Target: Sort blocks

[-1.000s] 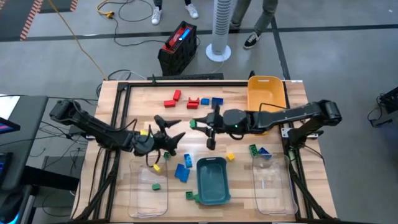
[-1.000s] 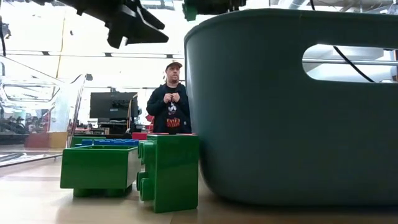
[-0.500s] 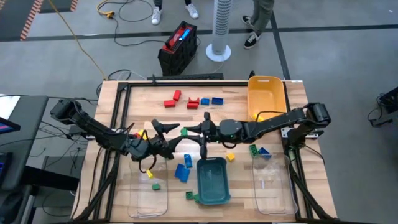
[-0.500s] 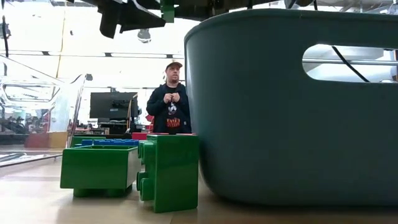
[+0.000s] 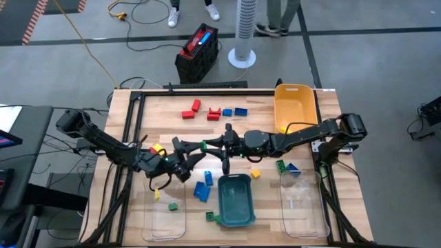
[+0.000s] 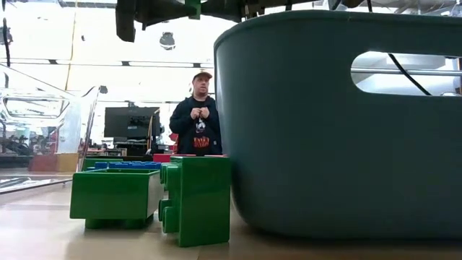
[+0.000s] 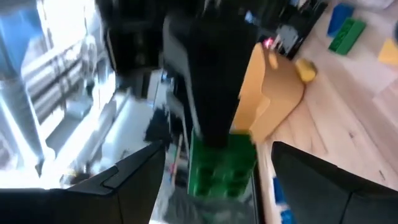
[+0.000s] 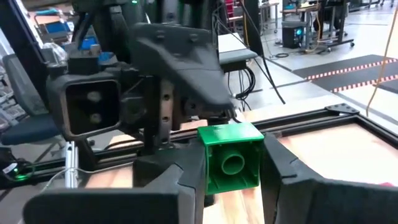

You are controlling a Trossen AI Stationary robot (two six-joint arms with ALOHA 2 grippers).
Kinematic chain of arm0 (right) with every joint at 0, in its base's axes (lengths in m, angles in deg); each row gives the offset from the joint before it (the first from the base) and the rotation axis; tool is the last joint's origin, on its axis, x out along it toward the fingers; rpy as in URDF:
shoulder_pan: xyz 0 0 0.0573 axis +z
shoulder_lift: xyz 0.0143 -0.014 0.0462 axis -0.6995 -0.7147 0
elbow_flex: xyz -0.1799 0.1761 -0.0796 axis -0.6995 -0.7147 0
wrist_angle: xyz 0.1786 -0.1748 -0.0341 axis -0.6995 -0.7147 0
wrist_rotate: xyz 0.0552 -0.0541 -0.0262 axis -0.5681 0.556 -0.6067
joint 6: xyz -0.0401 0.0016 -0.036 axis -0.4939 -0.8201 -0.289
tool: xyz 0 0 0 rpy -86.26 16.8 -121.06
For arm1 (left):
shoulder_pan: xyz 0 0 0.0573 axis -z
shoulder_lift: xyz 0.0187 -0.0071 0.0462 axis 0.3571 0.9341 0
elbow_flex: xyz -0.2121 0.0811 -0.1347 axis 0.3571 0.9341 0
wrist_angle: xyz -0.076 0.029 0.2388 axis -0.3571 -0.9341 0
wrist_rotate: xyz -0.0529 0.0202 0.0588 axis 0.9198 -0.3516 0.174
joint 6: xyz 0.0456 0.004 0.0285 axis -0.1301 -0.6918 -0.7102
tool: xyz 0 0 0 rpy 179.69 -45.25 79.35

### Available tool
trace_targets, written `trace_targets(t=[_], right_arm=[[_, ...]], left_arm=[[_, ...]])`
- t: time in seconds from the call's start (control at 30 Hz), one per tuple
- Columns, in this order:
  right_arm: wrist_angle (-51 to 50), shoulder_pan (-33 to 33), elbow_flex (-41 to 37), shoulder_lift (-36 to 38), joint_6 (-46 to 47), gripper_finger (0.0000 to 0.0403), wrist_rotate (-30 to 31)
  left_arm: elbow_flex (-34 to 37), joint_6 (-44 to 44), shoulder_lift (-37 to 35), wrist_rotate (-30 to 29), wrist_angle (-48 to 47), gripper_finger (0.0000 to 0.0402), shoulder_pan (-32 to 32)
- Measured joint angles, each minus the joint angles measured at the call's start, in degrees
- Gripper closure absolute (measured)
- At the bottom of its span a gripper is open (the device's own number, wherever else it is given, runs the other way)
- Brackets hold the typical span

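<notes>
My right gripper [image 5: 210, 146] reaches in from the table's right and is shut on a green block [image 8: 231, 155] above the middle of the table. My left gripper [image 5: 189, 153] faces it from the left and is open. In the left wrist view its fingers [image 7: 118, 180] stand on either side of the green block [image 7: 221, 165]; I cannot tell whether they touch it. In the low view both grippers show at the top edge, with the green block [image 6: 193, 7] there too. Other blocks lie loose on the table: red and blue ones [image 5: 213, 111] far, blue ones [image 5: 203, 187] near. My right gripper pinches the green block by two opposite sides [image 8: 208, 165] between its two fingers. The fingers lie level and come from the table's right. The block is lifted clear of the table, its hollow round underside turned toward the wrist.
A teal bin [image 5: 234, 200] stands near the front, between two clear bins [image 5: 169, 207] [image 5: 303, 200]. A yellow bin [image 5: 295, 103] stands far right. Two green blocks [image 6: 151, 195] lie beside the teal bin [image 6: 339, 123]. A person [image 6: 198, 119] stands beyond the table.
My right gripper has carried the green block down and toward the table's left, up to my left gripper, and has tipped level. My left gripper has rolled about its own line and stayed open, so its fingers now stand around the block.
</notes>
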State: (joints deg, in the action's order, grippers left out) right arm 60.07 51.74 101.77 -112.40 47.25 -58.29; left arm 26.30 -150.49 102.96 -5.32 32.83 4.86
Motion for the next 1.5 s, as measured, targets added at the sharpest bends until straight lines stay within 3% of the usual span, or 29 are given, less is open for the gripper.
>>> trace_targets(t=[0.17,0.57,0.83,0.93,1.13,1.23,1.5], right_arm=[[-0.02,0.00,0.00,0.00,0.08,0.0310,-1.56],[0.25,0.00,0.04,0.07,0.52,0.0310,-4.84],[0.29,0.21,0.04,0.09,-0.31,0.0303,-6.05],[0.27,0.28,0.04,0.09,-1.24,0.0269,-6.16],[-1.64,0.09,0.04,1.90,-1.62,0.0153,-7.66],[-5.02,0.02,0.04,4.48,-1.68,0.0114,-8.64],[-26.59,0.09,-0.33,13.68,-2.60,0.0089,-6.23]], left_arm=[[0.00,-4.17,0.00,2.47,0.67,0.0129,-0.36],[0.00,-4.79,0.02,2.49,0.61,0.0254,-0.57],[0.00,-2.78,0.02,2.47,0.58,0.0262,-0.57],[0.00,-1.33,0.04,2.67,0.29,0.0261,-0.55],[-0.13,0.09,0.07,2.52,0.36,0.0261,-0.57],[-0.11,0.45,0.07,1.09,0.02,0.0260,-0.62],[-0.85,13.76,0.02,-0.59,-5.33,0.0259,-0.36]])
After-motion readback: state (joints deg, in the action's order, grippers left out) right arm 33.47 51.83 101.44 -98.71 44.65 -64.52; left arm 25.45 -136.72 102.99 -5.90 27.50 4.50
